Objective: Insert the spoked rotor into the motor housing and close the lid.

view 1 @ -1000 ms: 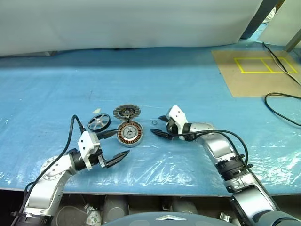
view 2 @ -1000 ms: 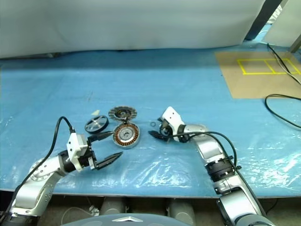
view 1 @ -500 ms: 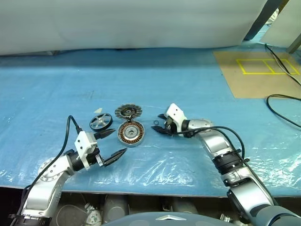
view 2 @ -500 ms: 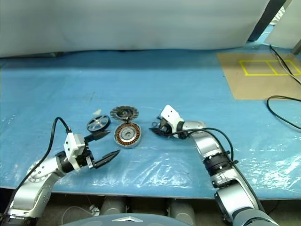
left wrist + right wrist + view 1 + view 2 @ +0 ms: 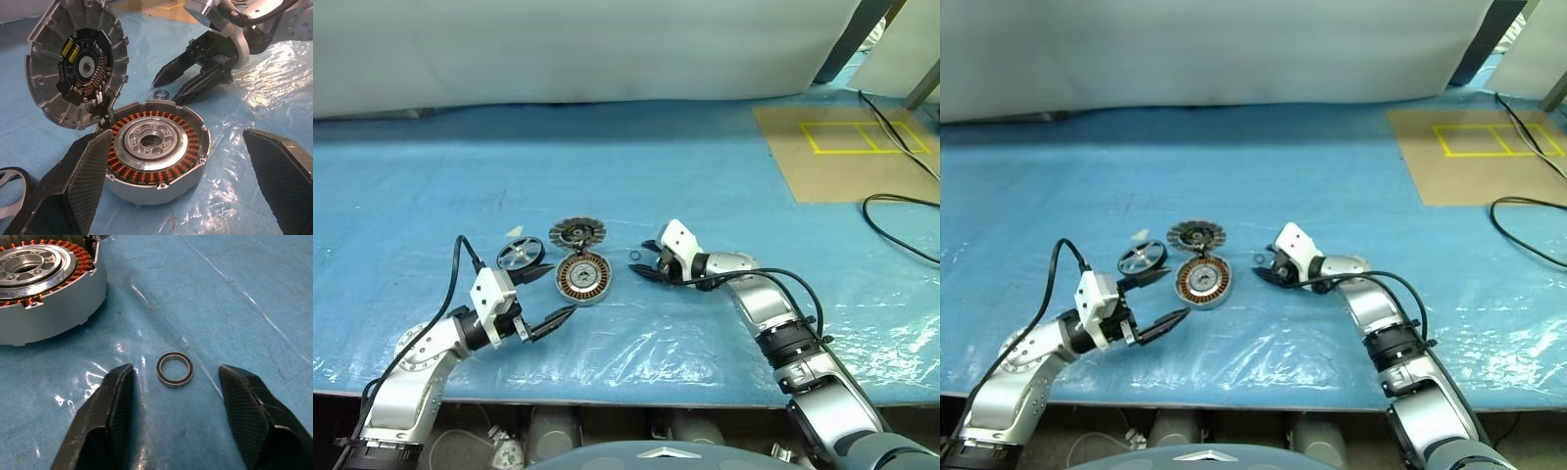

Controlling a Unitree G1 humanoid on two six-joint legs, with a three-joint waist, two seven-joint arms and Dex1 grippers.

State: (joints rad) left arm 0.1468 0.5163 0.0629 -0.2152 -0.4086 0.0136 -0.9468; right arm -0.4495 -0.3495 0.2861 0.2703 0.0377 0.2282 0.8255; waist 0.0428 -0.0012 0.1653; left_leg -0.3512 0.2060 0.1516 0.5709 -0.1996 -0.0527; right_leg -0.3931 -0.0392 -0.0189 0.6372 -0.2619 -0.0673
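Observation:
The motor housing (image 5: pixel 583 277), a silver puck with copper windings, lies on the blue sheet. Its ribbed lid (image 5: pixel 578 233) stands tilted open just behind it, dark circuit face showing (image 5: pixel 78 73). The spoked rotor (image 5: pixel 520 256) lies flat to the housing's left. My left gripper (image 5: pixel 555 292) is open, level with the housing (image 5: pixel 155 147), and its fingers stand to either side of the near face. My right gripper (image 5: pixel 644 258) is open to the housing's right. Its fingertips (image 5: pixel 122 377) flank a small dark ring (image 5: pixel 174 369) lying on the sheet, without touching it.
A brown board with yellow tape squares (image 5: pixel 847 147) lies at the back right, and a black cable (image 5: pixel 901 211) curls beside it. A small white scrap (image 5: pixel 515 231) sits behind the rotor. The table's front edge (image 5: pixel 626 397) runs close below both arms.
My right gripper's fingers have drawn closer together around the small ring. The left gripper stays open in place, and the view has shifted slightly.

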